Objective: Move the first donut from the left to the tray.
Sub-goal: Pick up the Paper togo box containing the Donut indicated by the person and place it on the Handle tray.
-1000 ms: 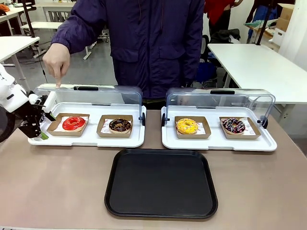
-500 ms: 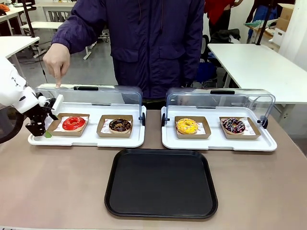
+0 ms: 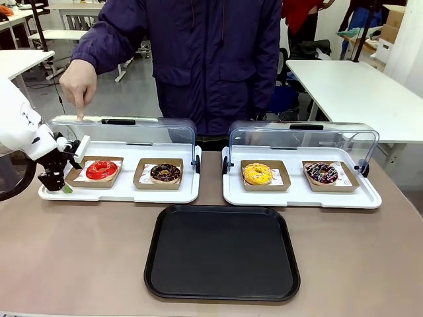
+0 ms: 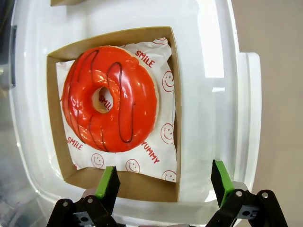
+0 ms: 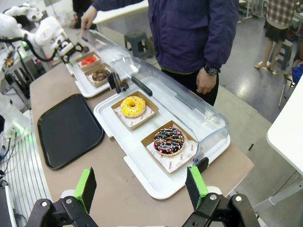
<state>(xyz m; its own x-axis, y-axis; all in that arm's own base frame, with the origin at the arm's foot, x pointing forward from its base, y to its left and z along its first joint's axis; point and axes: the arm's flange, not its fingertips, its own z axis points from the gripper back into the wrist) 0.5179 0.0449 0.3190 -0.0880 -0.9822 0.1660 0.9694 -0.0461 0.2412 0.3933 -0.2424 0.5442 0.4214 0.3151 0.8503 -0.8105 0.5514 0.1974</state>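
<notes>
Donut, red-glazed, lies in its cardboard holder inside a white tray, left of the black tray. Beside this donut the left gripper has its jaws wide open and empty; the right gripper is also open. Better to descend straight and pinch the holder's wall, not the glaze.

White rounded left arm, black cable looped below it. Left end effector: black linkage fingers, silver screws, green pads. Right end effector same build. Person: dark purple zip jacket, black wristwatch.
</notes>
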